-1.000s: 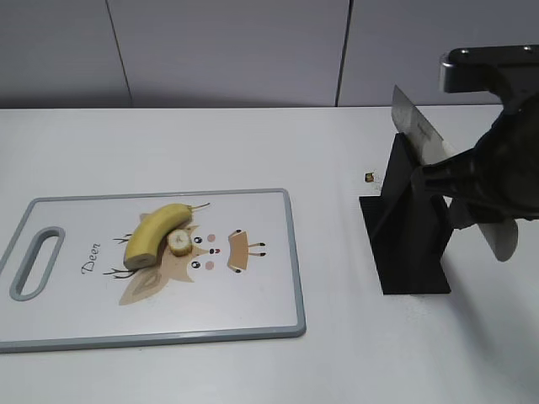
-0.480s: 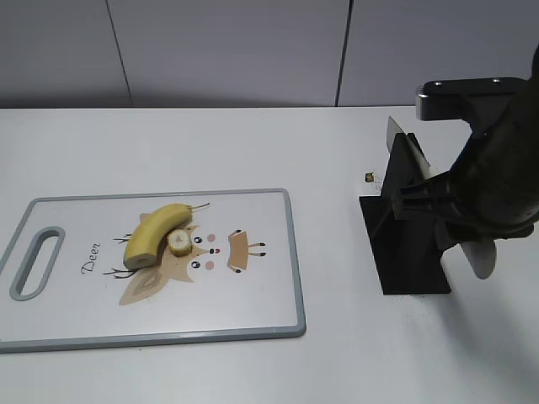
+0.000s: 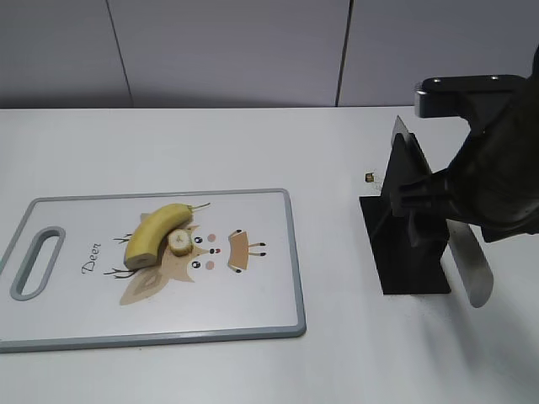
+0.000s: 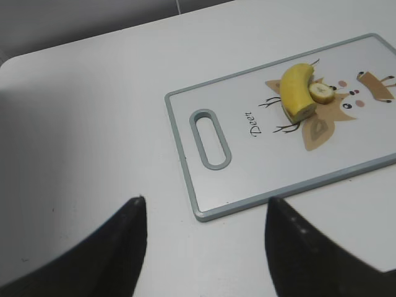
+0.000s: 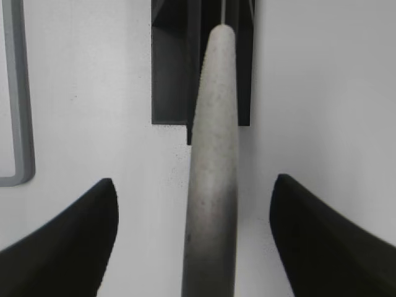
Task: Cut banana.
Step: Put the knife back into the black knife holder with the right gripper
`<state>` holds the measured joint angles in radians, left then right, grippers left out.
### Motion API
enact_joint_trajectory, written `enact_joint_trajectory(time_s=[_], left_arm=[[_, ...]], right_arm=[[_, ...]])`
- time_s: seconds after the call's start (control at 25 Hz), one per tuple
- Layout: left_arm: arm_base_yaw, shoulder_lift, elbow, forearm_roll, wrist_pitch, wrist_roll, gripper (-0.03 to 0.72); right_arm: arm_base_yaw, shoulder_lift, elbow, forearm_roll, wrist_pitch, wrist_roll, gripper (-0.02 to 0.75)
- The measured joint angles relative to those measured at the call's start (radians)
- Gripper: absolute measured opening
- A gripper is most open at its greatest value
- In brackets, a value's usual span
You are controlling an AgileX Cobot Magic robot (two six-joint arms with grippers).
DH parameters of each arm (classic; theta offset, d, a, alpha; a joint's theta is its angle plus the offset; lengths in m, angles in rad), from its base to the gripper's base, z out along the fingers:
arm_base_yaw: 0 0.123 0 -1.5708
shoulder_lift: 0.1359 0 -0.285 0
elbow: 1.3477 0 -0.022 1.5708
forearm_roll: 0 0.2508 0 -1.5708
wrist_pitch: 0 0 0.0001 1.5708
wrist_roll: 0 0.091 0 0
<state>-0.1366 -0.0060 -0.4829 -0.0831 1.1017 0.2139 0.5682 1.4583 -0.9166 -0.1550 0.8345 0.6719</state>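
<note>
The banana [image 3: 154, 232] lies unpeeled on the deer-print cutting board [image 3: 76, 303], with a small pale slice [image 3: 178, 242] beside its inner curve. Both also show in the left wrist view: banana [image 4: 294, 91], slice [image 4: 322, 93], board [image 4: 247, 161]. A knife rests in a black stand [image 3: 408, 252], blade [image 3: 408, 147] up and pale handle [image 3: 470, 269] sticking out low. My right gripper [image 5: 195, 180] is open, its fingers wide on either side of the handle [image 5: 213, 154] without touching it. My left gripper [image 4: 204, 210] is open and empty above the table by the board's handle corner.
The board's handle slot [image 4: 210, 137] faces my left gripper. A small dark object [image 3: 369, 178] lies on the white table just left of the stand. A grey wall runs along the back of the table. My right arm [image 3: 497, 168] hangs over the stand.
The knife has swung down into the stand, its blade steeper and its handle lower. My right arm has shifted a little left over the stand. Banana and board have not moved.
</note>
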Motion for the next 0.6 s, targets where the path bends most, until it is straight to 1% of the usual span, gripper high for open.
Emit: enact_joint_trajectory(time_s=[0.12, 0.24, 0.36, 0.44, 0.6], left_arm=[[0.019, 0.000, 0.000, 0.000, 0.000, 0.000, 0.589], [0.068, 0.000, 0.000, 0.001, 0.000, 0.000, 0.589], [0.100, 0.000, 0.000, 0.001, 0.000, 0.000, 0.589], [0.104, 0.000, 0.000, 0.001, -0.001, 0.000, 0.589], [0.105, 0.000, 0.000, 0.001, -0.001, 0.000, 0.587]], right_arm=[[0.000, -0.021, 0.000, -0.004, 0.001, -0.037, 0.602], [0.000, -0.087, 0.000, 0.008, 0.002, -0.136, 0.604], [0.004, -0.177, 0.000, 0.067, 0.009, -0.296, 0.604], [0.011, -0.237, 0.001, 0.121, 0.028, -0.423, 0.604], [0.015, -0.396, 0.058, 0.195, 0.036, -0.587, 0.604]])
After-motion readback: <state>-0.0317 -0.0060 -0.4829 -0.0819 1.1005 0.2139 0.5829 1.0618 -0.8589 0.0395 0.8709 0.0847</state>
